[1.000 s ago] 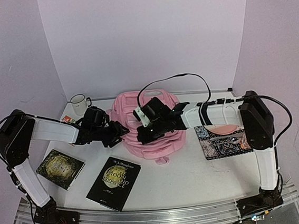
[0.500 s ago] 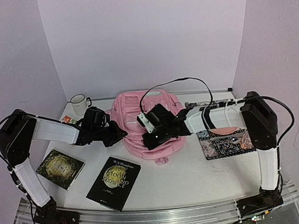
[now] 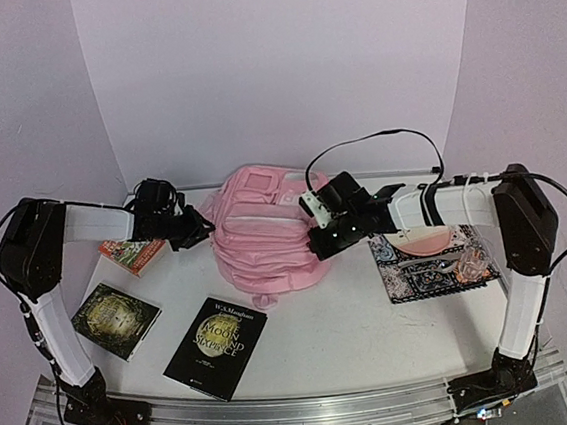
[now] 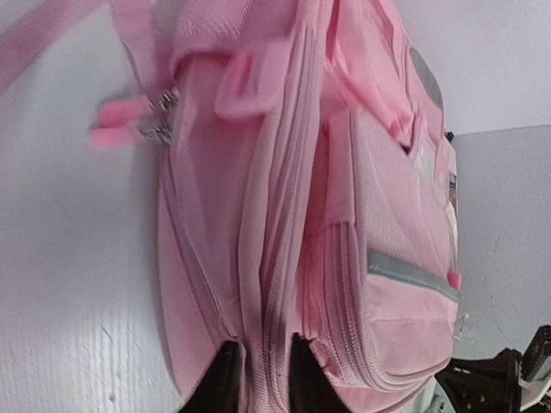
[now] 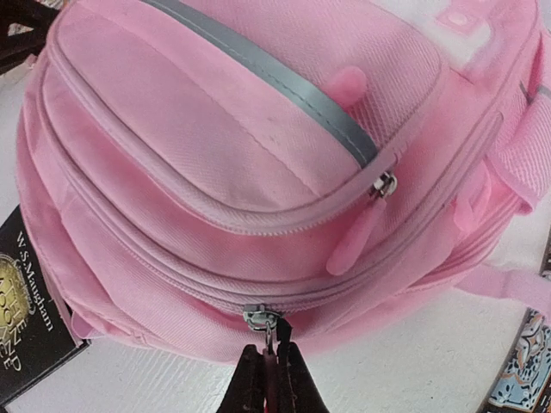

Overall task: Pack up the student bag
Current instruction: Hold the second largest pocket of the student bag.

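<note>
The student bag, a large pink backpack with zipped front pockets, lies mid-table on its back. It fills the left wrist view and the right wrist view. My left gripper is shut on a fold of the bag's fabric at its left side. My right gripper is shut on the pink pull of the main zipper, just below the metal slider at the bag's right side.
A dark book and a gold-patterned book lie front left. A small red and green book lies at the left. A patterned book with a pink pouch on it lies right.
Both arms swung apart. The left gripper pulled the bag's left side toward the back left, the right gripper drew the zipper pull rightward, and the bag turned and shifted a little left. The mug is now hidden.
</note>
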Robot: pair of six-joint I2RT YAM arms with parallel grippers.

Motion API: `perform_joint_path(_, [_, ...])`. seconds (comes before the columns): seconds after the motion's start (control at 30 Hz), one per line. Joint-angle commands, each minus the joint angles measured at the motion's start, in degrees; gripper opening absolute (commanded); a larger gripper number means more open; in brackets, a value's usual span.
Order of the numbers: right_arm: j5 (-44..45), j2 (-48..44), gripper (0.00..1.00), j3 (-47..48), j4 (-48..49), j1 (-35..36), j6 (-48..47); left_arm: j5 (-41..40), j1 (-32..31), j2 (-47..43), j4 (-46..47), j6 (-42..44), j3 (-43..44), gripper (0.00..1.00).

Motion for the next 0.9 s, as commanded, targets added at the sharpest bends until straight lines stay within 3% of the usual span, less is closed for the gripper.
perform_joint_path(0.0, [-3.0,0.4,0.0,5.8,-4.1,1.1,0.1,-3.3,1.3,-0.9,0.4,2.5,5.0,0.39])
perform_joint_path(0.07, [-3.8,1.2,0.0,7.1,-4.0,1.6,0.6,-5.2,-0.8,-2.8,-1.1,5.9,4.9,0.48])
perform_joint_path(0.23, [-5.5,1.6,0.0,8.5,-4.0,2.5,1.2,-12.1,-8.4,-8.6,-4.7,12.8,2.3,0.56])
perform_joint_path(0.37, [-5.6,1.3,0.0,8.5,-4.0,3.2,1.8,-11.7,-11.9,-12.6,-2.6,-1.2,-4.3,0.6])
perform_joint_path(0.5, [-5.4,2.4,0.0,9.6,-4.0,4.3,2.0,-8.8,-14.5,-14.7,9.4,-15.6,-13.2,0.64])
perform_joint_path(0.87, [-5.1,4.3,0.0,12.0,-4.0,5.6,1.5,-7.8,-18.4,-6.8,14.3,-25.1,-8.9,0.72])
